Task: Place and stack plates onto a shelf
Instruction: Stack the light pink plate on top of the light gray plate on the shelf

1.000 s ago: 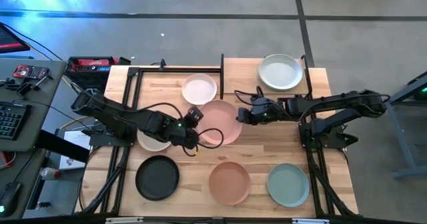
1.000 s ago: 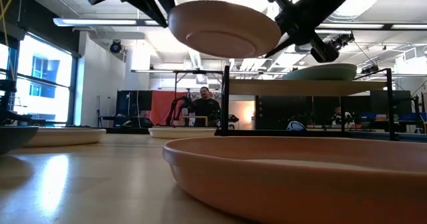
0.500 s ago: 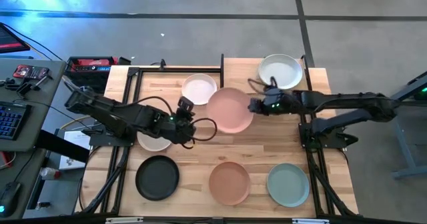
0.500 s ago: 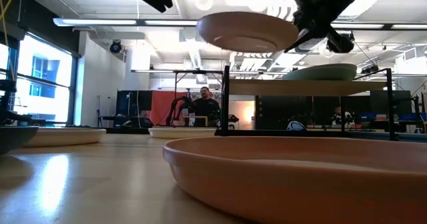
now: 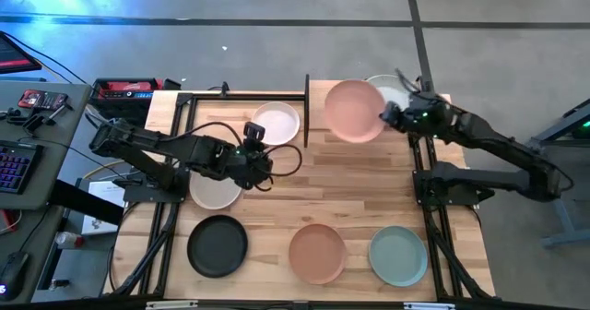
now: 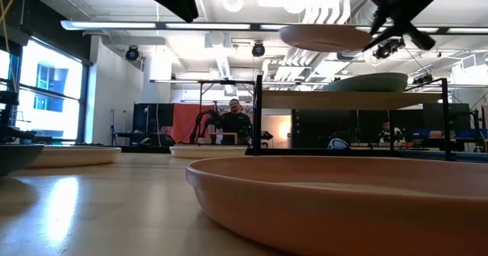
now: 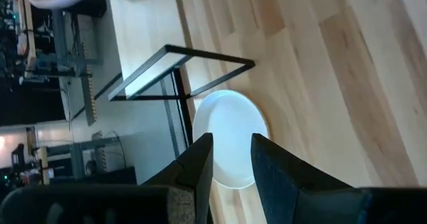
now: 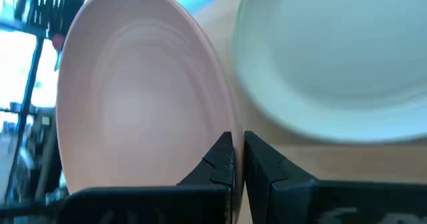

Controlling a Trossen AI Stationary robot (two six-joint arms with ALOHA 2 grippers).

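The right end effector (image 5: 385, 118) pinches the rim of the pink plate (image 5: 355, 111), holding it in the air above the shelf (image 5: 320, 96) at about one o'clock on the surface (image 5: 359, 195), beside the pale grey plate (image 5: 398, 95) already lying there. The left end effector (image 5: 255, 131) hangs with its fingers (image 7: 200, 163) slightly spread and empty near the white plate (image 5: 277, 123). The cream (image 5: 214, 192), black (image 5: 218, 246), terracotta (image 5: 317, 253) and sage green (image 5: 398, 256) plates lie along the surface from eight to five o'clock.
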